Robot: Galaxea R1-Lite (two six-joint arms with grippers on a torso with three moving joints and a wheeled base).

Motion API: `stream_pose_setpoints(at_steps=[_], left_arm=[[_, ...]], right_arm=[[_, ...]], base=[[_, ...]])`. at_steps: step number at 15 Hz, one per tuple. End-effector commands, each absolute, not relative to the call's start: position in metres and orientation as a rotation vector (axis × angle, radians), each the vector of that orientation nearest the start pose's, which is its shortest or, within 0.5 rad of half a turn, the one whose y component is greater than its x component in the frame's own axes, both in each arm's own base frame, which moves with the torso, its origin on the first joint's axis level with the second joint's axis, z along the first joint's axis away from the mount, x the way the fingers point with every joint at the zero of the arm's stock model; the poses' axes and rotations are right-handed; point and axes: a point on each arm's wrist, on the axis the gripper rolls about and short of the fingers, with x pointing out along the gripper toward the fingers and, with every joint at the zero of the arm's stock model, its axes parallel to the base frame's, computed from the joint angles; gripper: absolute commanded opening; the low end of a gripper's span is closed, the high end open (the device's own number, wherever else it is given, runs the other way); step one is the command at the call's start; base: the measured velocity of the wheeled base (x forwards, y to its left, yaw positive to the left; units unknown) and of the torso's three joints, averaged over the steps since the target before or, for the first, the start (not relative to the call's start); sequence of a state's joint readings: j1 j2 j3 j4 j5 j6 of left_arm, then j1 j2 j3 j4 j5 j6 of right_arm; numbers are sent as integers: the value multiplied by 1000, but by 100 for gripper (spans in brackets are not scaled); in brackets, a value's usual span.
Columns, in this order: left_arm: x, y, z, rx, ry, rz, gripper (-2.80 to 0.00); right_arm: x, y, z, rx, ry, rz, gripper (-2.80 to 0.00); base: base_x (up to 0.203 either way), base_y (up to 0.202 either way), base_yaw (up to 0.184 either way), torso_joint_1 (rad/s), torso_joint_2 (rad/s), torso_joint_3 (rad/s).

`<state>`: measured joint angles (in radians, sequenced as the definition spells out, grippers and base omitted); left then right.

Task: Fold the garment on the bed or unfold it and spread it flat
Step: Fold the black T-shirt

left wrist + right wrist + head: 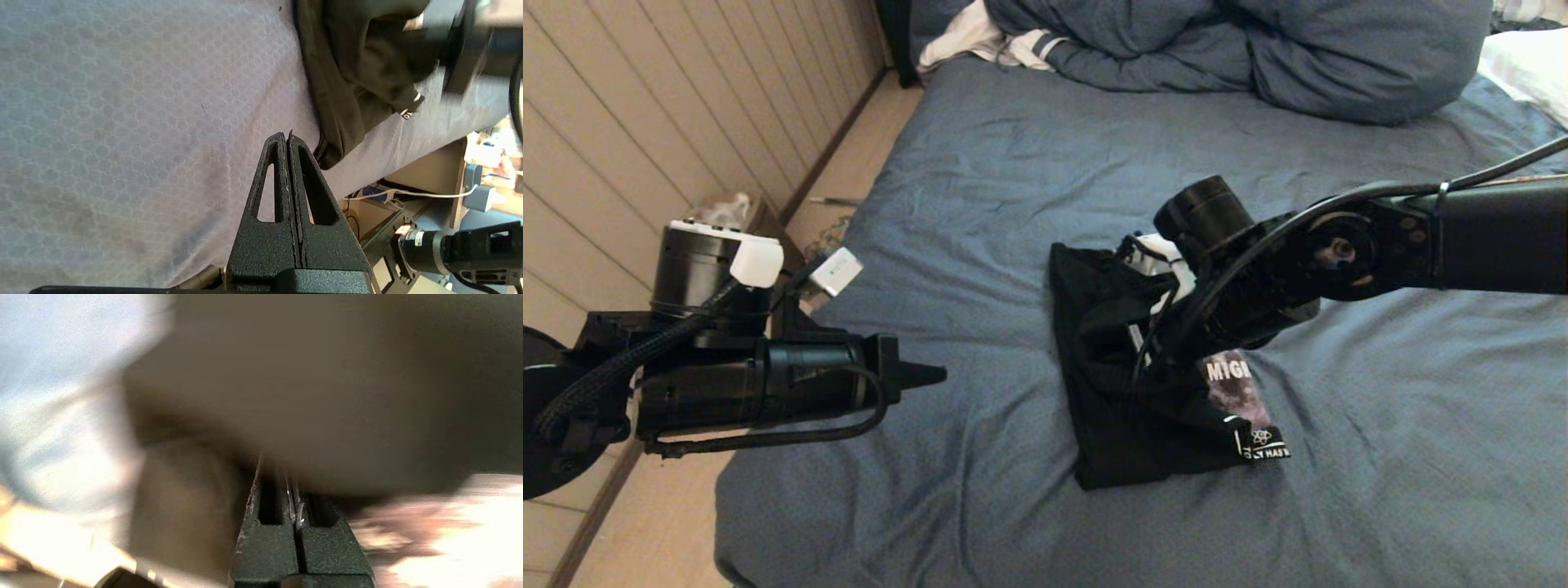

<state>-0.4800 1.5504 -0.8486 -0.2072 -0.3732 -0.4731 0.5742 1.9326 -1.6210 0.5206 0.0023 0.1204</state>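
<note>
While I look down from the head camera, the bed (pixel 980 180) fills most of what I see, its wrinkled slate-blue sheet running from the near edge up to a bulky blue-grey duvet (pixel 1258 49) heaped along the far side. A white cloth with dark stripes (pixel 988 41) pokes out beside the duvet, and a white pillow (pixel 1527 65) sits at the far right corner. On my left the bed's long edge drops to a pale floor (pixel 849 163) and a panelled wall (pixel 645 106).

The garment (pixel 1119 408) lies bunched in a rough black heap near the middle of the sheet, closer to the near edge than to the duvet. A corner of its front is turned out at the near right, showing the moon print and white lettering.

My right gripper (pixel 291 486) is pressed down into the top of that heap, fingers together; I see dark cloth all around the tips but cannot tell whether any is pinched between them. My left gripper (pixel 287 136) slants down over the bed's left part, fingers together and holding nothing, well apart from the shirt.

Open sheet lies on every side of the heap, widest to the right and toward the duvet.
</note>
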Motion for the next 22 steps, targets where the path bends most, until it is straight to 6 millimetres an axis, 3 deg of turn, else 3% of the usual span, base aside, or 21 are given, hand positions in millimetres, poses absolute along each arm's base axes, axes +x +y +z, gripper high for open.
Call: stream_pose_setpoints(at_steps=[1, 4, 7, 9, 11, 14, 16, 19, 22], left_arm=[[232, -130, 196, -410, 698, -698, -280], [231, -130, 196, -411, 699, -699, -280], [231, -129, 197, -413, 696, -700, -280], [230, -130, 198, -413, 695, -702, -280], [230, -131, 197, -411, 699, -705, -280], [229, -131, 198, -413, 698, -706, -280], [229, -131, 197, -413, 699, -706, -280], [230, -131, 197, -413, 702, -705, -280], [230, -132, 196, -413, 704, -704, -280]], right_arm=[[279, 224, 218, -188, 858, 562, -280], [242, 239, 208, -259, 902, 636, -280], [230, 238, 196, -292, 949, 647, -280], [224, 233, 204, -283, 927, 653, -280], [220, 223, 229, -243, 850, 653, -280], [225, 183, 269, -152, 724, 573, -280], [235, 158, 276, -116, 704, 489, -280], [250, 132, 264, -95, 750, 384, -280], [262, 131, 249, -101, 801, 357, -280]], base=[[0, 0, 0, 0, 0, 0], [0, 0, 0, 0, 0, 0], [0, 0, 0, 0, 0, 0], [0, 0, 0, 0, 0, 0], [0, 0, 0, 0, 0, 0], [0, 0, 0, 0, 0, 0], [0, 0, 0, 0, 0, 0], [0, 0, 0, 0, 0, 0], [0, 0, 0, 0, 0, 0]])
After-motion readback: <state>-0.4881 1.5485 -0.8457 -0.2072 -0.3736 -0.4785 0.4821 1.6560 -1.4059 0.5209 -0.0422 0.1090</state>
